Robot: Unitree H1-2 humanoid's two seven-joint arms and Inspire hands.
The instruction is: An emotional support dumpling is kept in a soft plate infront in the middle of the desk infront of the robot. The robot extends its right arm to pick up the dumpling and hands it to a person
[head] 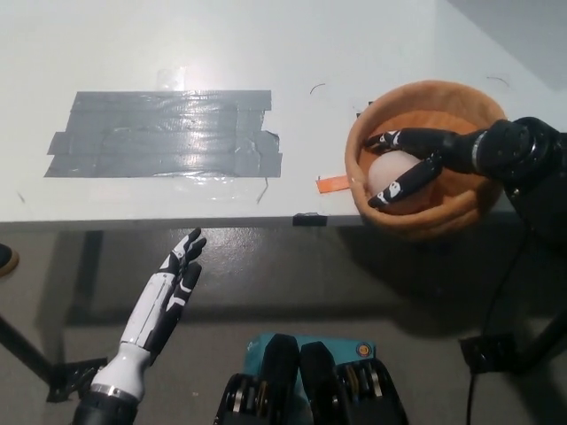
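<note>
- One white dumpling [390, 173], sitting in the bowl at about three o'clock on the worktop [266, 53].
- One soft orange plate [425, 217].
- One patch of grey tape [168, 133] at nine o'clock.
- One small orange tag [332, 184].
- Two robot hands: one black robot hand [416, 159], one white robot hand [173, 283].

bench [106, 44]: smooth matt white top
tape patch [164, 133]: glossy grey duct tape, wrinkled
soft plate [416, 212]: matt tan cloth, padded
dumpling [390, 170]: smooth pale, faintly sheened
right hand [407, 164]: black hard plastic
</note>
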